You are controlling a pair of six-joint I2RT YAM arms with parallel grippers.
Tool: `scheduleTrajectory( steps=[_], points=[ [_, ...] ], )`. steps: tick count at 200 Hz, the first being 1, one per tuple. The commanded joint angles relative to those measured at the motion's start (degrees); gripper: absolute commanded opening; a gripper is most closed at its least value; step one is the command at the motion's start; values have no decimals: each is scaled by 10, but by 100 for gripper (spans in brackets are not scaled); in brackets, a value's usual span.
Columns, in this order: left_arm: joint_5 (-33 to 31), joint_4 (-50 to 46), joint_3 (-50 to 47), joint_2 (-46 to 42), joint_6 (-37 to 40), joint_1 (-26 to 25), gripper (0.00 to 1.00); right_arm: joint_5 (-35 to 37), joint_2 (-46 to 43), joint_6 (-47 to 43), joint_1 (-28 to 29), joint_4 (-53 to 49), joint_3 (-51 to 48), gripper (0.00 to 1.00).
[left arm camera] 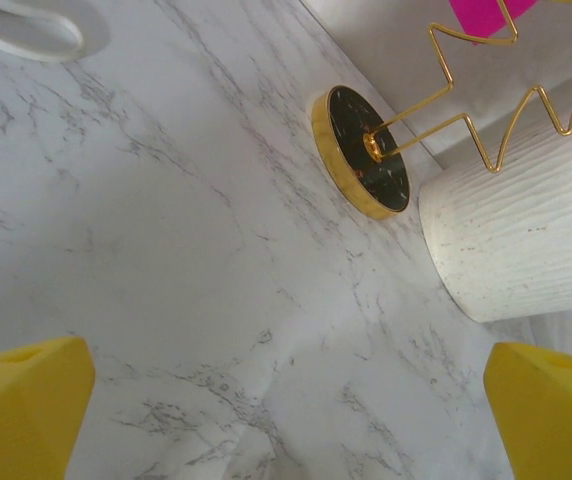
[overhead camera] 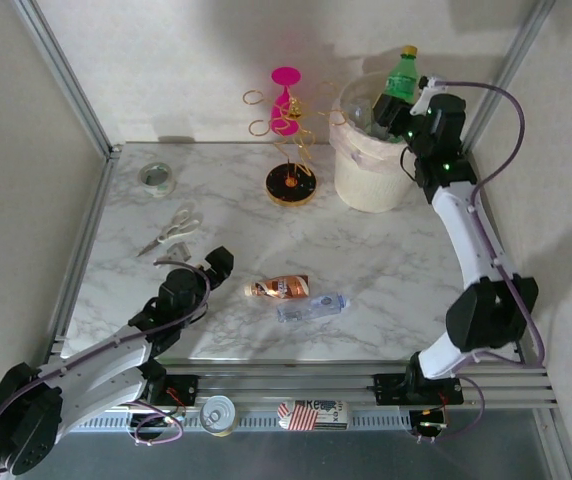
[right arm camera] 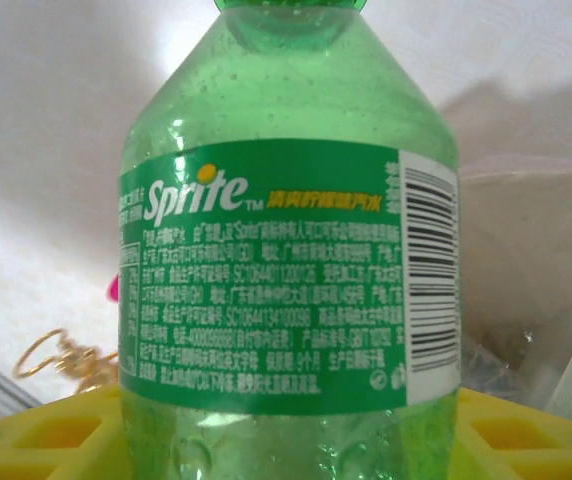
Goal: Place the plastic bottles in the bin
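Your right gripper (overhead camera: 403,108) holds the green bottle (overhead camera: 402,74) over the bin (overhead camera: 370,186); left gripper (overhead camera: 218,262), well apart from the bin, gapes wide.

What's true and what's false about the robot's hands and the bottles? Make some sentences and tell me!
1. The right hand holds a green plastic Sprite bottle upright at the top of the cream-white round bin. True.
2. The left hand is squeezing a bottle. False: it is open and empty, over the bare marble table.
3. An orange-brown bottle and a clear bottle lie on the table. True.
4. The silver scissors are inside the bin. False: they lie on the table, far to the left of the bin.
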Motion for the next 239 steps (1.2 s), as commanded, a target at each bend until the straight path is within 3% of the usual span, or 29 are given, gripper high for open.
scheduleTrajectory(
  steps=[1, 51, 90, 128, 180, 239],
  points=[
    [-1, -24, -11, -22, -3, 7, 100, -21, 53, 18, -12, -27, 56, 44],
    [-10, -51, -21, -63, -13, 10, 100, -20, 128, 21, -13, -58, 130, 49],
    [-9, -56, -22, -65, -18, 11, 100, -16, 126, 14, -13, -69, 145, 75],
    [-6, -56, -17, -58, -19, 11, 100, -5, 76, -5, -13, -62, 123, 84],
    [11, -40, -1, -29, -20, 11, 100, 1, -65, -32, 8, -20, -26, 87],
    [80, -17, 54, 40, 22, 10, 100, -6, -222, -35, 86, -19, -223, 93]
  ],
)
